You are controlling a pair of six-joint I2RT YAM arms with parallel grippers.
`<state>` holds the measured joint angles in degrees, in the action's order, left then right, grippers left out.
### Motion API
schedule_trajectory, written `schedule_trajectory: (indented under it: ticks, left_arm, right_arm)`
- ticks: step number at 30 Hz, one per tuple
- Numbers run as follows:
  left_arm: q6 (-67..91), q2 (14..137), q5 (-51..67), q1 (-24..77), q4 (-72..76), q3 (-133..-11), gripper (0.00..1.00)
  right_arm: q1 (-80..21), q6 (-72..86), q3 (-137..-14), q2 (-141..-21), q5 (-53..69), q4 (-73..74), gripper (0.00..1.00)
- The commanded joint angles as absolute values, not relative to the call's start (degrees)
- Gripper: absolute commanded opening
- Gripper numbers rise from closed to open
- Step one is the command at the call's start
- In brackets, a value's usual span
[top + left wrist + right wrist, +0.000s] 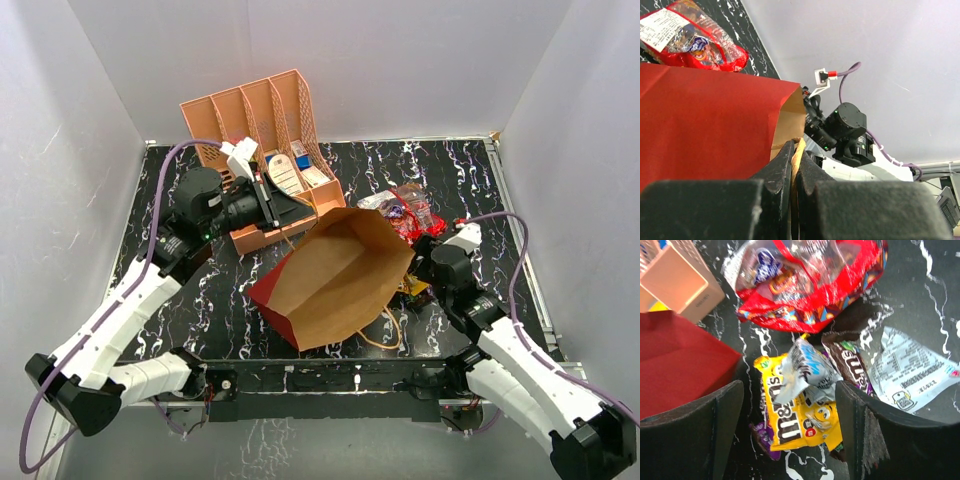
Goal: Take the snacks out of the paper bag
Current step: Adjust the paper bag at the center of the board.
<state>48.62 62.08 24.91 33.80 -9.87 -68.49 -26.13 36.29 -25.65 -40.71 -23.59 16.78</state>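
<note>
left gripper (795,150) jaws clamped on tan cord handle of paper bag (335,275) | right gripper (788,387) jaws wide, empty, over snacks (800,420) | snacks: crinkly yellow, silvery, brown, red packets heaped beside bag's right | bag red outside, kraft inside, held up over mid-table | table (200,300) black, white-veined | walls (400,60) white
</note>
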Motion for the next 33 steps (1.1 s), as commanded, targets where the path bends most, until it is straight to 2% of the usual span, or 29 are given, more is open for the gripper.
schedule_trajectory:
  ticks: [1, 4, 6, 7, 13, 17, 22, 33]
  left_arm:
    - [50.18, 63.75, 25.82, 33.67, -5.17, -71.45, 0.0]
    - [52.82, 65.34, 26.21, 33.67, -1.0, -71.43, 0.0]
    - [54.68, 66.52, 26.06, 33.69, 0.85, -71.17, 0.0]
    - [55.78, 67.19, 25.91, 33.62, 1.87, -70.75, 0.0]
    - [62.88, 66.47, 22.18, 33.64, 7.24, -64.65, 0.0]
    - [65.79, 65.11, 19.01, 33.69, 8.16, -62.2, 0.0]
    - [71.27, 67.59, 22.82, 33.67, 13.14, -63.75, 0.0]
    - [87.94, 72.68, 26.01, 33.68, 33.32, -62.97, 0.0]
  right_arm:
    - [-25.9, 32.87, -33.6, -38.57, -24.47, 17.17, 0.77]
    - [-25.9, 31.93, -37.47, -38.33, -27.04, 18.72, 0.83]
    - [-25.93, 33.08, -40.01, -38.59, -29.82, 20.13, 0.96]
    - [-25.91, 34.23, -41.37, -38.85, -31.4, 21.27, 0.98]
    - [-25.92, 36.26, -47.68, -39.62, -37.11, 24.4, 0.98]
    - [-25.88, 32.24, -49.69, -39.4, -32.98, 24.87, 0.98]
    - [-25.93, 22.55, -49.39, -36.52, -27.56, 22.17, 0.98]
    - [-25.9, 16.29, -50.43, -32.52, -23.21, 20.52, 0.98]
